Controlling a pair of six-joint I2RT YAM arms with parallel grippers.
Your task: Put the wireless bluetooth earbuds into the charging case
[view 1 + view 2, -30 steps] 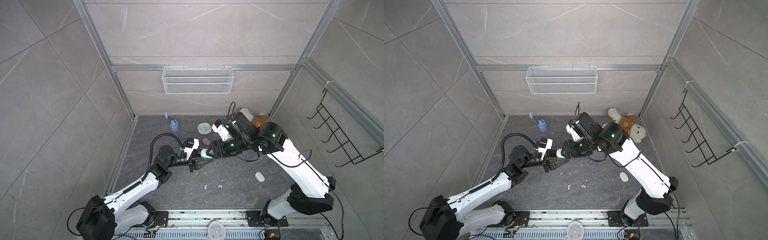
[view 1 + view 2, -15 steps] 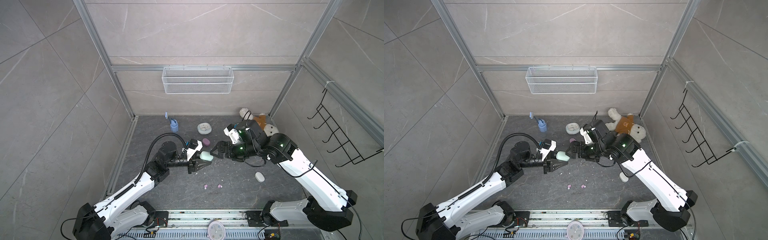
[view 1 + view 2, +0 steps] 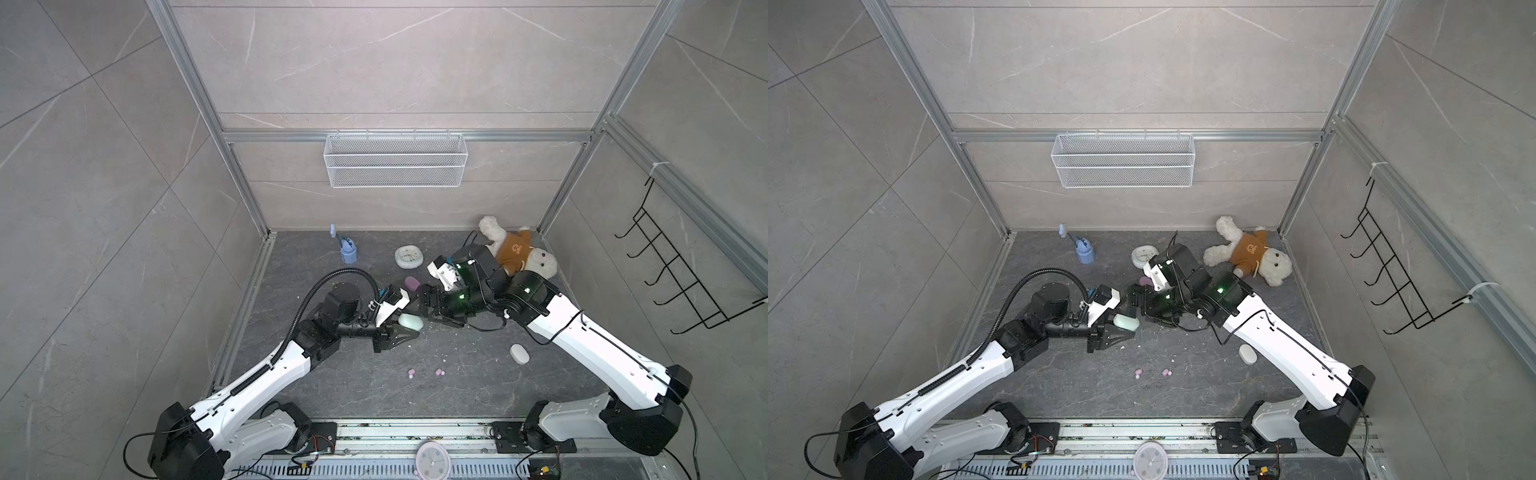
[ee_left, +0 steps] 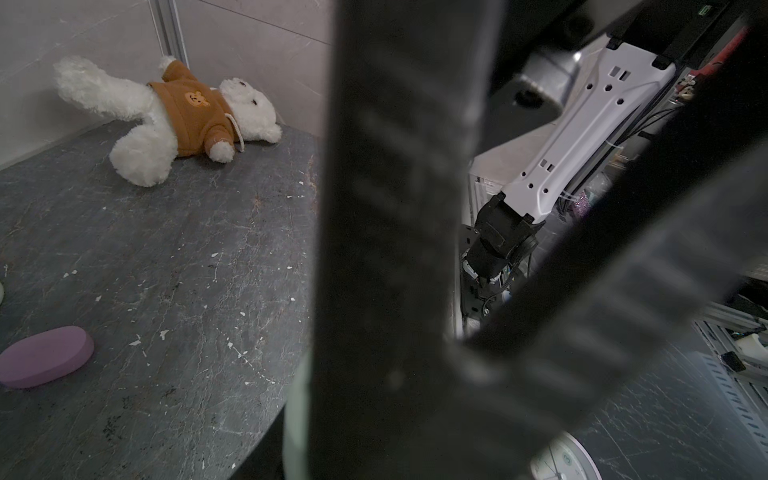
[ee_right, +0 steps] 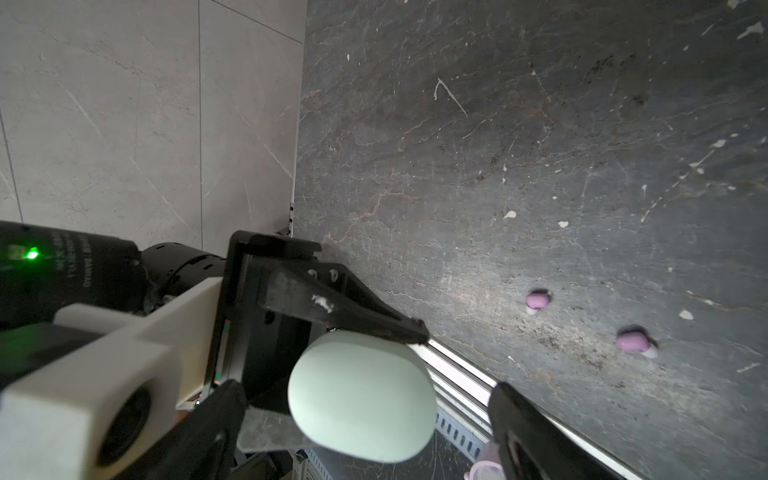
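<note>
The left gripper (image 3: 401,333) is clamped on the pale mint-green rounded plastic charging case (image 3: 410,322), lifted above the dark stone floor (image 3: 478,386). The right gripper (image 3: 426,309) gapes wide and empty, with its fingers on either side of the case. Two tiny pink bean-shaped earbuds (image 3: 411,372) lie on the floor nearby.

Case (image 5: 361,395) between the left pincer (image 3: 409,328) fingers (image 5: 365,316): mint plastic, smooth, matt. Fingers: black plastic, matt, one whitish scuff. Floor (image 5: 540,124) beneath the pincer: dark stone-look slab, matt, pale veins, white flecks. Pink earbuds (image 5: 538,300) lying beyond the fingertips: smooth plastic, slight sheen, whitish tips. Bear (image 4: 137,137) well beyond the pincer: white plush, shaggy; jumper brown cloth, matt.
</note>
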